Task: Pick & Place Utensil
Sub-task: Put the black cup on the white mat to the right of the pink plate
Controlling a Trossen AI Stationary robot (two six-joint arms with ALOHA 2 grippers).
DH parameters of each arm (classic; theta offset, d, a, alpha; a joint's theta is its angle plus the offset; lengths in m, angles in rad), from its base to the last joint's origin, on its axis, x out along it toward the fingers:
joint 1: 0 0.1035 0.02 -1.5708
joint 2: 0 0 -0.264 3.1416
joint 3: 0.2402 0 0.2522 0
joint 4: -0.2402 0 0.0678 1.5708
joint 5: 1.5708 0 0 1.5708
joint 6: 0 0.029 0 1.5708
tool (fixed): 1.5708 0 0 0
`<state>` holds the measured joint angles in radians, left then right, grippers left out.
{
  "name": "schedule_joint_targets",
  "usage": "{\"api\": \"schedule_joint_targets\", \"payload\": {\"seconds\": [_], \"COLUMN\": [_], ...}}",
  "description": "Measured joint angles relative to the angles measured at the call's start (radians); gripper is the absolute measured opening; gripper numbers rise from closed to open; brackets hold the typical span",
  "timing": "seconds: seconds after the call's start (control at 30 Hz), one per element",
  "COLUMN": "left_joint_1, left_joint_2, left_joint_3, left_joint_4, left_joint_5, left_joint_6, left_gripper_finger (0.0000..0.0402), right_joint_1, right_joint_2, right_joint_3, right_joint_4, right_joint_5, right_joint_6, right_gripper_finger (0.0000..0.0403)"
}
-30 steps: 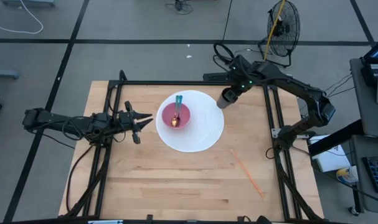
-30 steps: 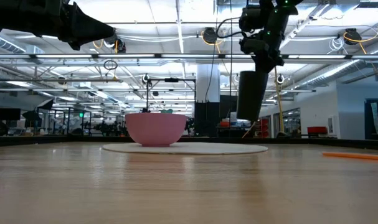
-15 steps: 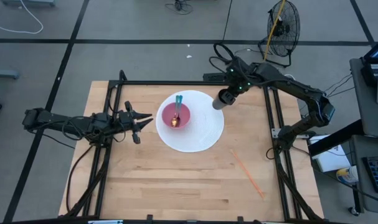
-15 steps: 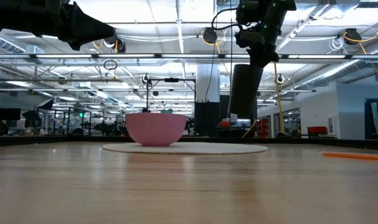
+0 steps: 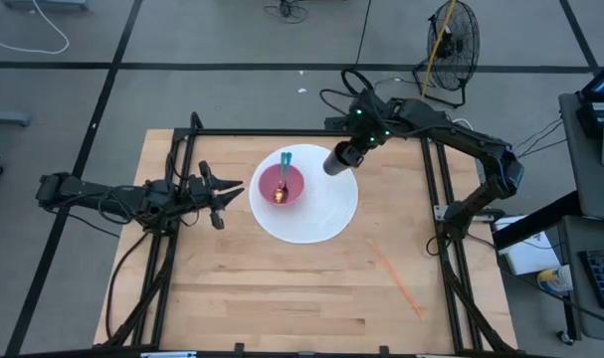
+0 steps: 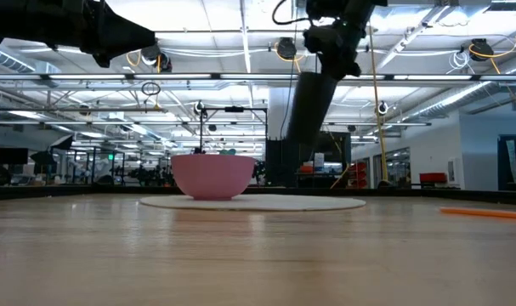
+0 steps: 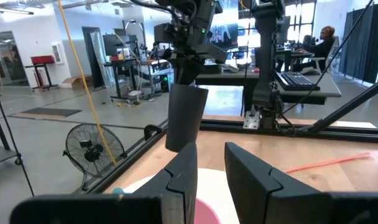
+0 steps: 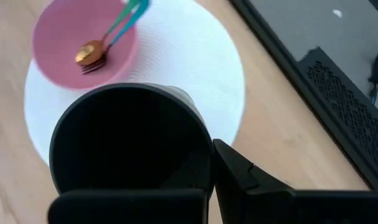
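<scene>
My right gripper is shut on a dark cup above the far right part of the white plate. A pink bowl stands on the plate's left part. Two teal-handled utensils with gold heads lie in the bowl, their handles leaning on its far rim. In the low view the cup hangs well above the plate, right of the bowl. My left gripper is open and waits left of the plate, pointing at the bowl. My right gripper holds the dark cup by its rim, coming from above. One finger lies outside the wall; the other is lost in the cup's dark inside. The cup is lifted clear and hangs below the gripper, mouth up and slightly tilted.
A thin orange stick lies on the wood toward the table's near right. A black frame runs along the far edge and down both sides. Bare wood fills the table's near half.
My right gripper has carried the cup toward the table's left, from the plate's far right edge toward the bowl. It has also risen, and the cup now hangs more tilted. The left arm, bowl and utensils have stayed still.
</scene>
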<state>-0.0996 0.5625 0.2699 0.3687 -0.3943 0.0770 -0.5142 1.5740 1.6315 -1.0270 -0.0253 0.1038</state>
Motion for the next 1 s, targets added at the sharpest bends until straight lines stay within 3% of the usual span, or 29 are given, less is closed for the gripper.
{"api": "schedule_joint_targets", "payload": {"seconds": [0.37,1.0], "left_joint_1": [0.000,0.000], "left_joint_2": [0.000,0.000], "left_joint_3": [0.000,0.000], "left_joint_4": [-0.009,-0.036], "left_joint_5": [0.001,0.001], "left_joint_6": [-0.010,-0.013], "left_gripper_finger": [0.0088,0.0088], "right_joint_1": [0.050,0.052], "right_joint_2": [0.208,0.346], "right_joint_3": [0.189,0.206], "right_joint_4": [-0.147,-0.110], "right_joint_5": [0.002,-0.021], "right_joint_6": [-0.027,-0.054], "right_gripper_finger": [0.0000,0.0002]}}
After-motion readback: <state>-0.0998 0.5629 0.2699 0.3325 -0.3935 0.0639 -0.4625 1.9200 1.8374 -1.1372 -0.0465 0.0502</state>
